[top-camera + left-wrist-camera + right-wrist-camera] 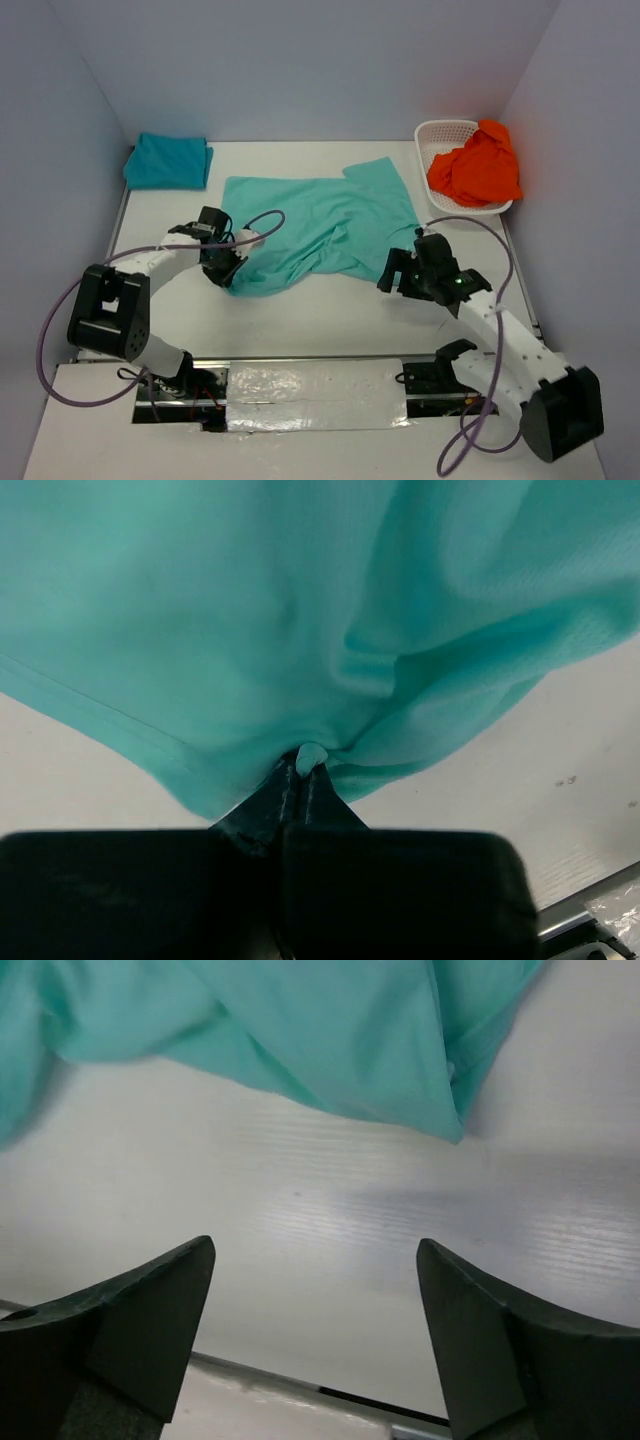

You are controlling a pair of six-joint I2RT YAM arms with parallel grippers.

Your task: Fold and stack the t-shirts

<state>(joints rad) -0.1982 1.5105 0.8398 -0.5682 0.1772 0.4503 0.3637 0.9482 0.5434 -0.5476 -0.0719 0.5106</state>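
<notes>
mint shirt (320, 225): spread rumpled mid-tabletop (300, 312) | tip: imo the right pincer (315, 1242) should grab the near-right corner low, then both sides tug evenly so it's flat before folding | left pincer (303, 770): clamped tight on the near-left hem | right pincer: wide open, empty, corner just ahead | teal shirt (168, 160) back-left, orange shirt (478, 165) in basket (440, 130)

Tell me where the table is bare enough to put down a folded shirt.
Bare: the near strip of table between the mint shirt and the near edge, and the far strip between the folded teal shirt and the basket. Crowded: the middle, under the mint shirt, and the basket's corner.
</notes>
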